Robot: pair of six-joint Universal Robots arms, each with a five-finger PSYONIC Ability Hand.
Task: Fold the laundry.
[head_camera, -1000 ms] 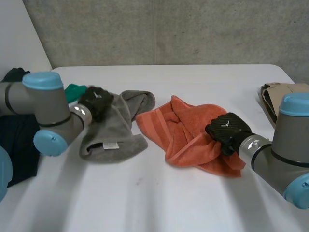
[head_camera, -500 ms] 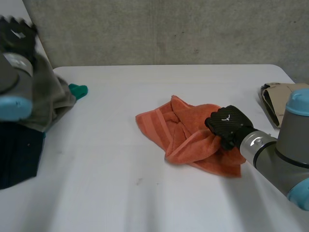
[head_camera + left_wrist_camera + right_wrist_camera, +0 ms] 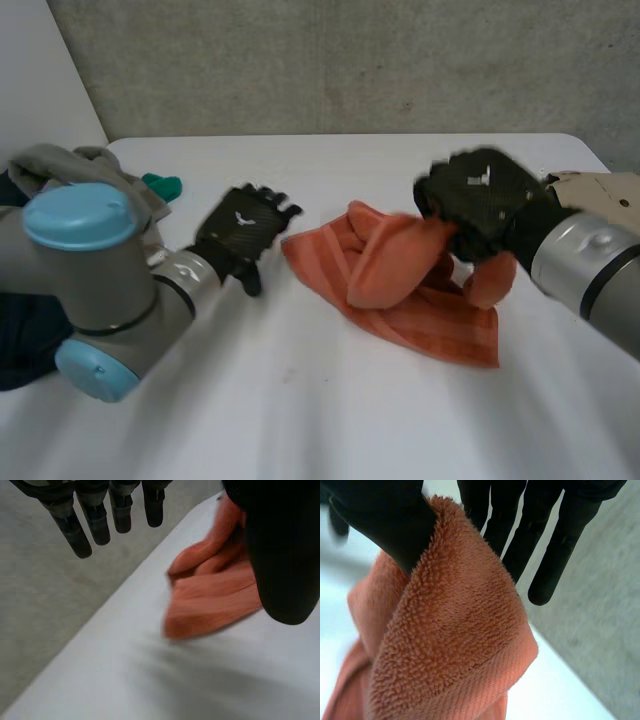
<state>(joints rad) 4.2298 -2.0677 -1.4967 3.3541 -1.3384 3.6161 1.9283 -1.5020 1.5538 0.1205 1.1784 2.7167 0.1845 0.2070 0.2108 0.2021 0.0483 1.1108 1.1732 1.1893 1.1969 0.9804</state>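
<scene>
An orange towel (image 3: 420,310) lies crumpled in the middle of the white table (image 3: 330,410). My right hand (image 3: 478,200) is raised above the towel's right side and pinches an edge of the orange towel (image 3: 450,645) between thumb and straight fingers (image 3: 545,545); that part hangs lifted. My left hand (image 3: 243,228) hovers just left of the towel, open, its fingers (image 3: 95,520) straight and spread with nothing in them. Beyond those fingertips, the orange towel (image 3: 215,595) rests on the table.
A grey towel (image 3: 80,165) sits on a heap at the far left, over dark cloth (image 3: 25,330). A green item (image 3: 160,185) lies beside it. Folded beige cloth (image 3: 590,195) rests at the table's right edge. A concrete wall stands behind.
My left hand carried the grey towel off to the left heap, let it go and swung back open toward the orange towel. My right hand rose, lifting the towel's edge.
</scene>
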